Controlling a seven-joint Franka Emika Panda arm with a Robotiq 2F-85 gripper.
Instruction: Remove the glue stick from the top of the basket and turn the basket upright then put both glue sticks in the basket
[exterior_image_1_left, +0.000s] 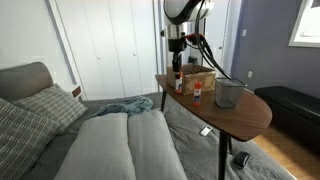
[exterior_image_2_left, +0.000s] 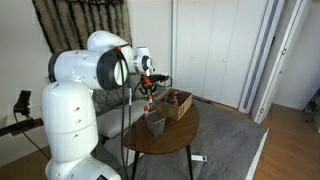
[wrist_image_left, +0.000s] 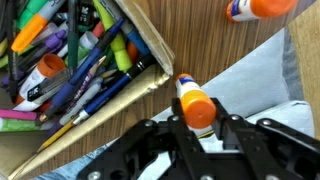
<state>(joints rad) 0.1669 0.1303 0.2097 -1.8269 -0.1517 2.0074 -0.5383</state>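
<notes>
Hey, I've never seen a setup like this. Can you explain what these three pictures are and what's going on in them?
This is a white robot arm ending in a two-fingered gripper. Two pictures come from cameras standing in the room. The third looks down from the arm's wrist. On the wooden table sit a cardboard box full of pens, a grey mesh basket standing upright, and a loose glue stick standing on end. The gripper appears closed on the second glue stick, beside the box.
</notes>
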